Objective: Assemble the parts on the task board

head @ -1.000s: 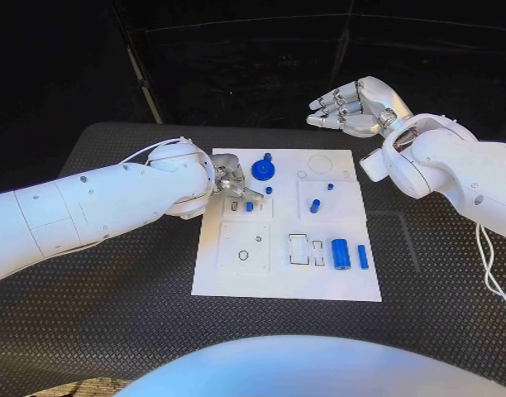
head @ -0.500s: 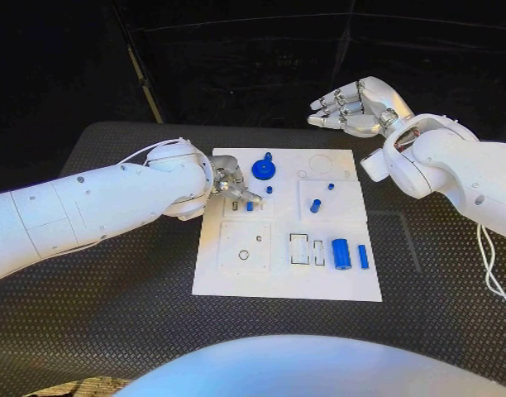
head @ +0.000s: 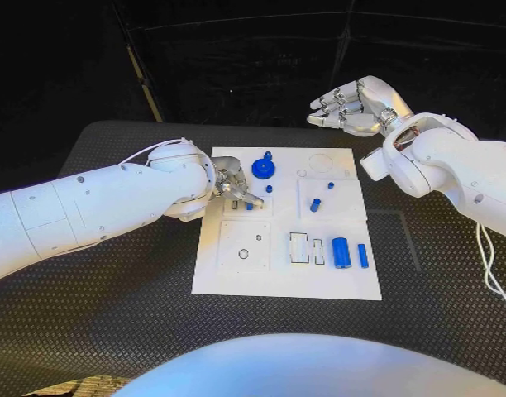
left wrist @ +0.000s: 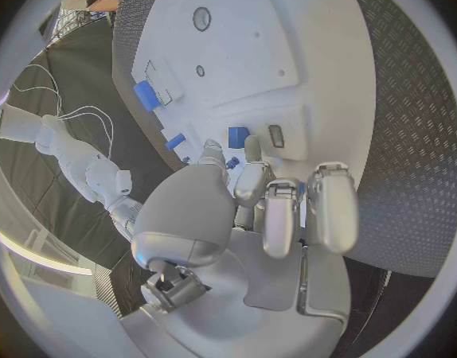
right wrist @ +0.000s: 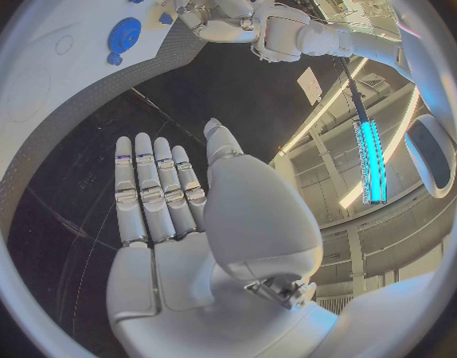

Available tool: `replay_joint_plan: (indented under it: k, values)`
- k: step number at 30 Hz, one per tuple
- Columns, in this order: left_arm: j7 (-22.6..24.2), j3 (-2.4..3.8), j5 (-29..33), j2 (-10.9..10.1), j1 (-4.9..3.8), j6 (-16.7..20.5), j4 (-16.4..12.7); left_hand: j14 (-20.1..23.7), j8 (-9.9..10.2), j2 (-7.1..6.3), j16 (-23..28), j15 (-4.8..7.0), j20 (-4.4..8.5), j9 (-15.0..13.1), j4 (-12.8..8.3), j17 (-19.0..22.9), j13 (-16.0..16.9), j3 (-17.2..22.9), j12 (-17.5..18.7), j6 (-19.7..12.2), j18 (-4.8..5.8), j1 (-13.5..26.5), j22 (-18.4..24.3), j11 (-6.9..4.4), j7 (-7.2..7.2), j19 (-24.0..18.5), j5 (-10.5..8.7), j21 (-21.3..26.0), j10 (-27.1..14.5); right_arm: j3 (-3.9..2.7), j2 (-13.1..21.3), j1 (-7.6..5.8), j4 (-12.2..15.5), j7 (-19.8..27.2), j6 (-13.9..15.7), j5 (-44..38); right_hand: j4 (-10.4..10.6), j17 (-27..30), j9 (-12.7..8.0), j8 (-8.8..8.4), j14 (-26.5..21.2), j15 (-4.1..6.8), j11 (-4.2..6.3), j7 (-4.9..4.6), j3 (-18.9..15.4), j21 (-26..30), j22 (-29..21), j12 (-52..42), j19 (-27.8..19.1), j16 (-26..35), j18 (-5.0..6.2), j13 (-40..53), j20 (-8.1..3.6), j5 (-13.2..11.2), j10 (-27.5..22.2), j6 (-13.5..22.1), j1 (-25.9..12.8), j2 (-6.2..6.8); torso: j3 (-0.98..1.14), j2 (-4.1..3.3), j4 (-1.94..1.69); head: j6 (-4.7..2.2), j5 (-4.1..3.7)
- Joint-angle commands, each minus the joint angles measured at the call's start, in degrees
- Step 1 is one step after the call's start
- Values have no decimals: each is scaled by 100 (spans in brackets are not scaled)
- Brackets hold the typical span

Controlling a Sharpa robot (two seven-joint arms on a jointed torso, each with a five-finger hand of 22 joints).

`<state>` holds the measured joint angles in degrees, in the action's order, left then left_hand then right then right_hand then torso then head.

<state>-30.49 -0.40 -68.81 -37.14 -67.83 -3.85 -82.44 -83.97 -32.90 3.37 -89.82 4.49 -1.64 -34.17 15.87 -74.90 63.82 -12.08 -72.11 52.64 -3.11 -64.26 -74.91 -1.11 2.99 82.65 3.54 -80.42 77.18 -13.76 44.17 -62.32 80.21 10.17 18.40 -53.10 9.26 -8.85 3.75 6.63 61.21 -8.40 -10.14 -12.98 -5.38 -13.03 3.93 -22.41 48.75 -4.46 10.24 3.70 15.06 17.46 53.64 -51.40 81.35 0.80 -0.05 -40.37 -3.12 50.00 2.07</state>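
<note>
The white task board (head: 287,277) lies mid-table. My left hand (head: 231,182) hovers low over its far left corner, fingers apart and partly curled, thumb and one fingertip (left wrist: 251,167) pointing down at a small blue block (head: 250,206) (left wrist: 239,136) that stands beside a grey slot (left wrist: 275,135); nothing shows in its grasp. A tiny blue peg (head: 269,188) sits just beside those fingertips. My right hand (head: 355,106) (right wrist: 179,215) is raised past the board's far right corner, fingers close together and holding nothing.
On the board are a blue gear (head: 263,171) (right wrist: 124,33), a short cylinder (head: 315,203), a large cylinder (head: 340,253) (left wrist: 146,95) and a slim bar (head: 363,255). Black ridged table (head: 110,314) surrounds the board.
My left hand's fingers have shifted slightly over the small blue block. The right hand has stayed where it was.
</note>
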Motion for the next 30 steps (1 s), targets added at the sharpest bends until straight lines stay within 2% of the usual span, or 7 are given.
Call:
replay_joint_plan:
  k: [1, 7, 17, 24, 30]
  values:
    - [8, 5, 68, -3, -5, -75, -25, -603, 27, 11, -18, -28, -38, 15, 18, -1510, -5, -27, 29, 25, -15, -48, -111, 21, 16, 5, 39, 19, -7, -2, -10, -8, -1, 50, -41, 20, -16, 8, 3, -37, -15, -2, -27, -87, -21, 34, -6, -33, 15, 24, 28, -8, 15, 35, -30, -35, -45, -22, 1, 3, -2, 0, 8]
    - [3, 5, 72, 5, -5, -100, -3, -603, 39, 24, -18, -30, -42, 26, 24, -1510, -6, -23, 27, 35, -15, -48, -114, 23, 18, 7, 51, 17, -8, -2, -14, -6, -6, 51, -45, 20, -17, 9, 3, -38, -14, -2, -27, -86, -22, 38, -6, -34, 17, 25, 28, -8, 15, 48, -31, -35, -45, -21, 2, 0, -1, 0, 5]
    - [-9, 4, 73, 51, -5, -148, 71, -603, 133, 133, -18, -41, -65, 107, -35, -1510, -10, 88, 18, 111, -19, -220, -115, 31, 24, 6, 71, 26, -21, -1, -10, -5, -1, 50, -48, 20, -17, 9, 3, -38, -14, -2, -27, -86, -22, 38, -6, -34, 17, 25, 28, -8, 15, 48, -31, -35, -45, -21, -1, 2, -1, 0, 2]
    - [-17, 4, 73, 93, -5, -202, 123, -603, 190, 208, -18, -44, -70, 153, -107, -1510, -13, 193, 12, 154, -20, -374, -121, 32, 25, 7, 73, 31, -28, -1, -7, -4, 3, 49, -48, 20, -17, 9, 3, -38, -14, -2, -27, -86, -22, 38, -6, -34, 17, 25, 28, -8, 15, 48, -31, -35, -45, -21, 3, 2, 4, 0, -2]
    - [-19, 3, 72, 109, -5, -224, 129, -603, 232, 209, -18, -45, -72, 186, -203, -1510, -22, 289, 13, 180, -22, -519, -116, 32, 25, 3, 74, 41, -36, -1, -2, -4, 5, 48, -52, 20, -17, 9, 3, -38, -14, -2, -27, -86, -22, 38, -6, -34, 17, 25, 28, -8, 15, 48, -31, -35, -45, -21, 2, 3, 1, 0, -15]
